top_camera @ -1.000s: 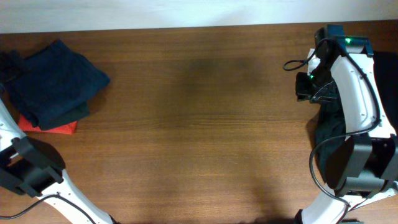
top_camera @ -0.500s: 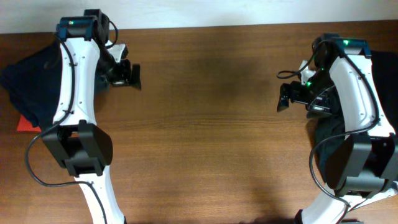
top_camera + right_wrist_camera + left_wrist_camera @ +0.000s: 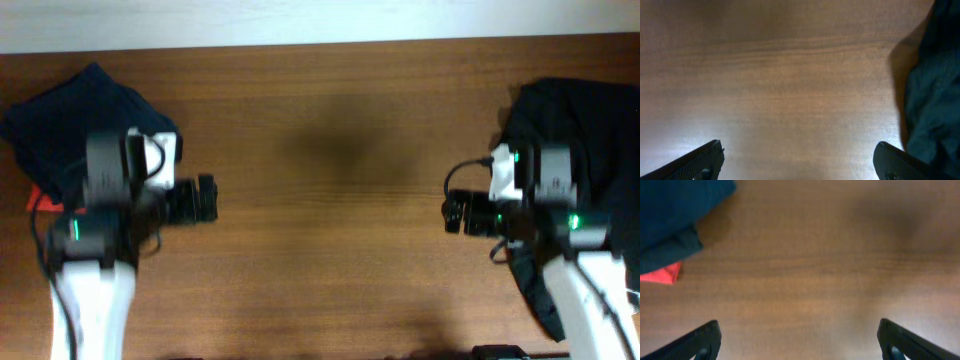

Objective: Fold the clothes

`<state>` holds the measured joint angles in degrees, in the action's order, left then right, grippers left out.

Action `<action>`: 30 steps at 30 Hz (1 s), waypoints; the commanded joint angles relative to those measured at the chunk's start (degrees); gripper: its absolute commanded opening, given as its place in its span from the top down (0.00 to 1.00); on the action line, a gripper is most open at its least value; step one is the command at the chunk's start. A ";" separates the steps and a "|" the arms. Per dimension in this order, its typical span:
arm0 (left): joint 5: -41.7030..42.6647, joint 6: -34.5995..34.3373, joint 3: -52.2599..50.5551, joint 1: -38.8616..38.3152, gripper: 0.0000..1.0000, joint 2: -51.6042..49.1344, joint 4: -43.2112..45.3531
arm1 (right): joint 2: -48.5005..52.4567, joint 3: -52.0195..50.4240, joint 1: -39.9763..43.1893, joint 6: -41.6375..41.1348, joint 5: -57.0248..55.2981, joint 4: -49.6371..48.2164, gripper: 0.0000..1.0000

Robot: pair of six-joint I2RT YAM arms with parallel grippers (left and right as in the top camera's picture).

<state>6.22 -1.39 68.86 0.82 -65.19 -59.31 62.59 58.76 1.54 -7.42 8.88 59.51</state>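
Note:
The clothes lie in two places. A folded dark navy pile [image 3: 75,115] sits at the table's back left, with a red piece [image 3: 38,200] peeking out under it. A big black garment [image 3: 585,120] is heaped at the right edge. My left gripper [image 3: 204,198] hovers open over bare wood just right of the navy pile [image 3: 675,210]; the red piece [image 3: 662,273] shows beside it. My right gripper [image 3: 455,213] is open and empty, just left of the black garment [image 3: 935,100]. Both point toward the table's middle.
The brown wooden table [image 3: 330,200] stretches between the two grippers. A pale wall strip [image 3: 300,20] runs along the far edge. Both arms' white links come in from the front corners.
The right gripper has opened and moved away from the black garment, toward the front. The left arm swung in over the navy pile, then drew back toward the front.

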 commanded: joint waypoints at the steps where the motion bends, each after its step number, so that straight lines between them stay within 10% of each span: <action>1: -0.02 -1.84 -13.64 0.07 0.01 15.72 5.68 | -11.15 -6.73 -0.20 -1.09 -0.96 -1.51 0.01; 5: 0.00 -1.84 -24.24 0.07 0.01 29.38 10.40 | -18.38 -9.01 -0.20 -1.03 -0.94 -0.98 0.01; 19: 0.00 -1.84 -24.33 0.07 0.01 29.90 9.99 | -21.09 -9.62 -0.46 2.03 -4.66 -3.72 0.01; 30: 0.00 -1.81 -24.33 0.09 0.01 29.90 9.99 | -62.40 -54.34 -3.13 2.49 -4.90 -56.46 0.01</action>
<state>6.20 -2.85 44.56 0.82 -35.55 -49.60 1.93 7.92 -1.23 -4.27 4.93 5.74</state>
